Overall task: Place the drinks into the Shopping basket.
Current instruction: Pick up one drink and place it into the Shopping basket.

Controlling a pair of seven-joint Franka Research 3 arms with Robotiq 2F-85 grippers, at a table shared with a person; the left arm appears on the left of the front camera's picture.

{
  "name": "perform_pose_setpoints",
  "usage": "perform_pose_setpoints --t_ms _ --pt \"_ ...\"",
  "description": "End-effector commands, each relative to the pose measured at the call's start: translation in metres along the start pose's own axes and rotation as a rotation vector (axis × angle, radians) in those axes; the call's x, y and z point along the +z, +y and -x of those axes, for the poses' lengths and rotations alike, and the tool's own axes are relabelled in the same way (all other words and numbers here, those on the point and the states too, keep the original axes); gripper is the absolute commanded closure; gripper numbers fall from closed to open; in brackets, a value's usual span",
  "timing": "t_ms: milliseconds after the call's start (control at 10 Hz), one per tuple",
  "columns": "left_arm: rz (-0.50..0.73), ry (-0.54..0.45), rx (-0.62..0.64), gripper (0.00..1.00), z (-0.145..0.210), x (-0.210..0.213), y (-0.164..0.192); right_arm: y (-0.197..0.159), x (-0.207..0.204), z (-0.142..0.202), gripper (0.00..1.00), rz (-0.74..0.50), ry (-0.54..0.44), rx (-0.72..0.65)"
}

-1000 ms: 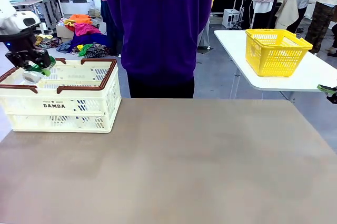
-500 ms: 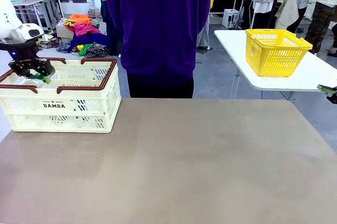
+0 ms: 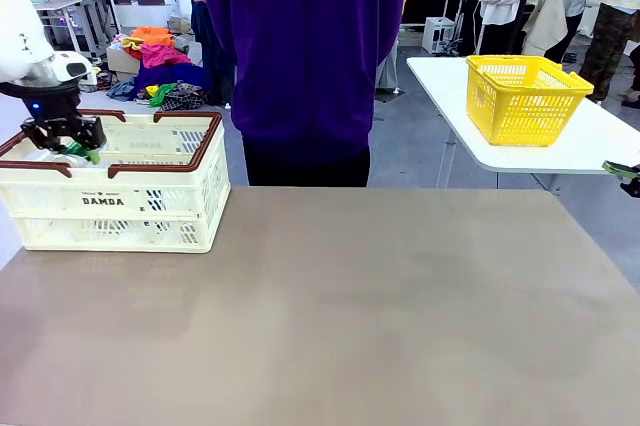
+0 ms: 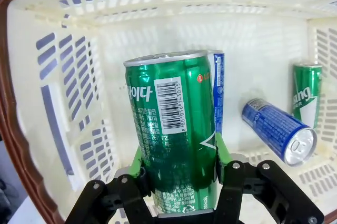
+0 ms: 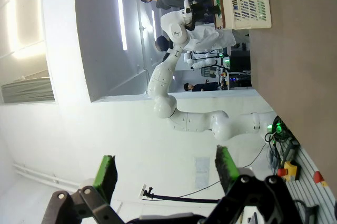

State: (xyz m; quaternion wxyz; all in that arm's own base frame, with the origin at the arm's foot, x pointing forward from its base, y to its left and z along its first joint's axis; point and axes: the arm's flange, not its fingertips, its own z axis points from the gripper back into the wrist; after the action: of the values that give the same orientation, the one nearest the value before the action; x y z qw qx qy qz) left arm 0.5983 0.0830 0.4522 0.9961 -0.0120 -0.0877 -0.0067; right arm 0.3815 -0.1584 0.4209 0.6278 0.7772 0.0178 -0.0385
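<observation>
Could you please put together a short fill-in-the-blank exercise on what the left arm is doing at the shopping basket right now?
1. The left end effector grips a ____ can between its pads.
2. That can hangs inside the cream Shopping basket, whose rim is ____.
3. On the basket floor a ____ can lies on its side beside another green can.
4. The right end effector stands ____, with nothing between its pads.

Missing words: green; brown; blue; open

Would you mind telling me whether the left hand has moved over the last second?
Yes. The left hand, holding the green can, has sunk lower behind the Shopping basket's brown rim.
</observation>
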Motion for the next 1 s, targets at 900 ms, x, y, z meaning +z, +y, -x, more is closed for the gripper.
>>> perform_pose_setpoints --t_ms 900 --pt "0.197 0.076 0.097 0.0 0.031 0.102 -0.023 0.005 0.002 -0.001 0.0 -0.014 -0.005 -0.013"
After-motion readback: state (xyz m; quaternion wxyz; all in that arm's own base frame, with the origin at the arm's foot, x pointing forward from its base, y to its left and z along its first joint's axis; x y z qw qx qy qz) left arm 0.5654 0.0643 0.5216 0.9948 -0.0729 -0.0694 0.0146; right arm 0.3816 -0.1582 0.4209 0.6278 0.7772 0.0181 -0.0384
